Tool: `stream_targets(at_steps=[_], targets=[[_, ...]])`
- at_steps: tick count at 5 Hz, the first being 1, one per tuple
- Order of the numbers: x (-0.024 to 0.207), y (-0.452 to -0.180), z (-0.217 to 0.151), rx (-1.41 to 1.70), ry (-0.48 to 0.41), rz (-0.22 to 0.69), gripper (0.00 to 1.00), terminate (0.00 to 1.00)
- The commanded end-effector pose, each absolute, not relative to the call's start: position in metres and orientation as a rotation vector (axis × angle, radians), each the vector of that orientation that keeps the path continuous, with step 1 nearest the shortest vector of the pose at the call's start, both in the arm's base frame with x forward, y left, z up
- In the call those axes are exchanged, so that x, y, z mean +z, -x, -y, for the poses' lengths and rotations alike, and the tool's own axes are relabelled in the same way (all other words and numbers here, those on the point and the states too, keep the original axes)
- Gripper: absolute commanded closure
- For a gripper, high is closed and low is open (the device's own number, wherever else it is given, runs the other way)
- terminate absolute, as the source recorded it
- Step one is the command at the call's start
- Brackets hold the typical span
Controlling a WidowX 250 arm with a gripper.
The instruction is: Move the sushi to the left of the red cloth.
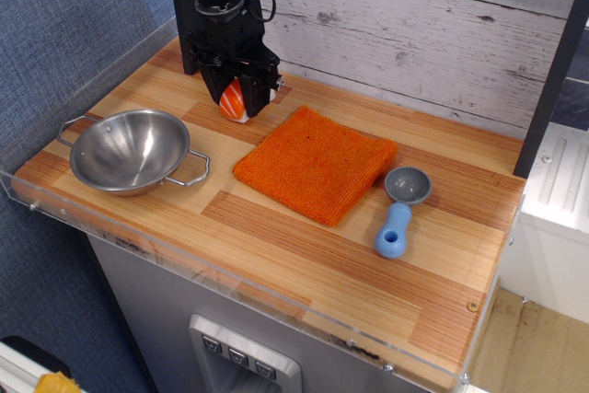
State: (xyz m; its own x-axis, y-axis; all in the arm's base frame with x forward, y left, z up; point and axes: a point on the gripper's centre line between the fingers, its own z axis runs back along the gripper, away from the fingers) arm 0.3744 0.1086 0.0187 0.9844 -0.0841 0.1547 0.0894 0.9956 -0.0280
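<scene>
Plexiglass edging [230,284] runs along the near rim of your wooden countertop [304,255]. Just behind it, on the right, you have a blue scoop [398,213] lying with its grey cup pointing away from you and its blue handle toward you. On the left sits the steel bowl [131,150], upright, with two wire handles, well apart from the scoop. Between them, a little farther back, the red cloth [315,164] lies flat and folded, one corner near the scoop's cup.

Beyond the cloth's far-left corner you will find the gripper [240,98], pointing down from the black arm in front of the grey plank wall [414,34]. Its jaws are pinched on the sushi [234,99], which sits between the fingertips with its orange, white-striped top facing you and to the left. The sushi hangs just beside the cloth's far-left edge, low over the bare wood; you cannot tell whether it touches the counter.
</scene>
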Motion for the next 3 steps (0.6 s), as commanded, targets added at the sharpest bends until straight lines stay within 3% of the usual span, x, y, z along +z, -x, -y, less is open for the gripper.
stream_targets(at_steps=[1,2,3], targets=[[0.039,-0.374,-0.106,-0.092,0.04,0.183,0.0,0.0],[0.042,-0.373,-0.105,-0.084,0.044,0.188,0.0,0.0],[0.067,-0.367,-0.106,-0.063,0.047,0.227,0.0,0.0]])
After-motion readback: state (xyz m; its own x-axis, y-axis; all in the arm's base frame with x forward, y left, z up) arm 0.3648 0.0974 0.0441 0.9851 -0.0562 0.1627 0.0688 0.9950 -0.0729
